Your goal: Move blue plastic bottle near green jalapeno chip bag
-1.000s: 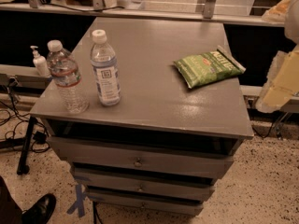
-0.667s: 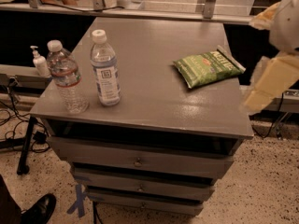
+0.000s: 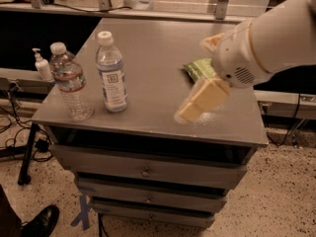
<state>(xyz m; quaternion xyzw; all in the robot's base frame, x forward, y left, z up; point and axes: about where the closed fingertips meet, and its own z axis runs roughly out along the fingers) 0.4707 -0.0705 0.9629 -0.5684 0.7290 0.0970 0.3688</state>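
The blue plastic bottle [image 3: 111, 75] stands upright near the front left of the grey cabinet top [image 3: 148, 58]; it has a white cap and a bluish-white label with a small dark square logo. The green jalapeno chip bag [image 3: 200, 69] lies at the right side of the top, mostly hidden behind my arm. My gripper [image 3: 197, 102] hangs over the front right of the top, in front of the bag and well to the right of the bottle, holding nothing.
A ribbed clear bottle with a red-white band [image 3: 71, 85] stands just left of the blue bottle. A small white pump bottle [image 3: 43, 67] sits on a ledge further left. Drawers [image 3: 145, 172] are below. Cables and a shoe [image 3: 42, 221] are on the floor.
My arm has swung in from the right edge toward the middle and now covers most of the chip bag. The bottles have not moved.
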